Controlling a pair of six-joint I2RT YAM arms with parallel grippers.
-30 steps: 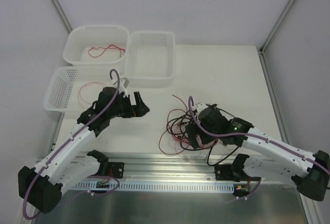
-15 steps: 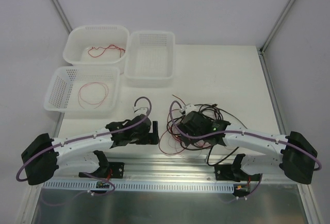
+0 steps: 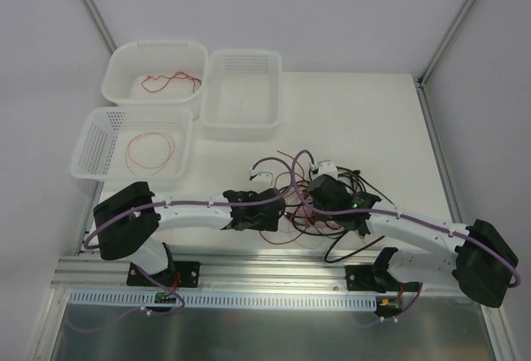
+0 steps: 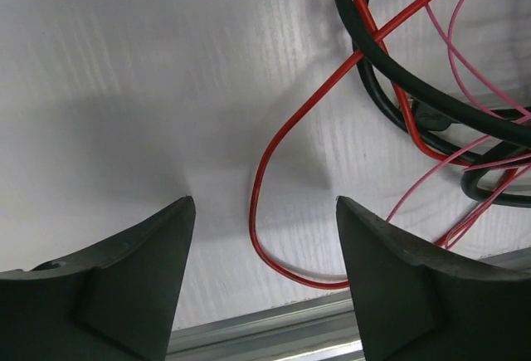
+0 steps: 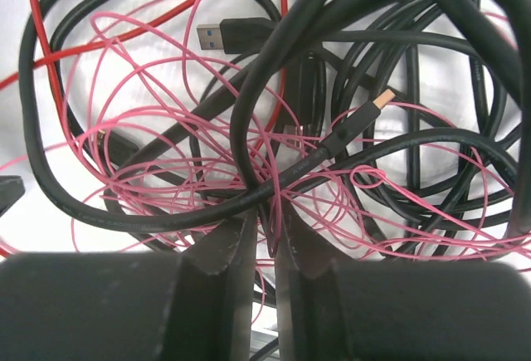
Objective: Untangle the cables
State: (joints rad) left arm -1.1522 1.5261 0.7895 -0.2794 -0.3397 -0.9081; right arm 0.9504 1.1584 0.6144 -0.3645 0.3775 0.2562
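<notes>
The cables (image 3: 288, 180), thin red and pink wires knotted with thicker black ones, lie in a heap at the table's near middle. My left gripper (image 3: 267, 213) is low at the heap's left edge. In the left wrist view it (image 4: 264, 203) stands open, and a loop of red wire (image 4: 286, 124) lies on the table between its fingers, untouched. My right gripper (image 3: 320, 195) is on top of the heap. Seen from the right wrist, it (image 5: 267, 224) is shut on a few thin pink-red wires (image 5: 166, 141), just under a black cable (image 5: 149, 212) that crosses its tips.
Three white baskets stand at the far left. The back-left basket (image 3: 156, 44) holds a red wire (image 3: 170, 79), the near-left basket (image 3: 141, 110) a red wire loop (image 3: 149, 149), and the middle basket (image 3: 242, 52) nothing. A metal rail (image 3: 274, 261) runs along the near table edge.
The left arm swung from the baskets rightward and down to the heap's left edge, its jaws narrowing. The right gripper moved into the heap and closed on thin wires.
</notes>
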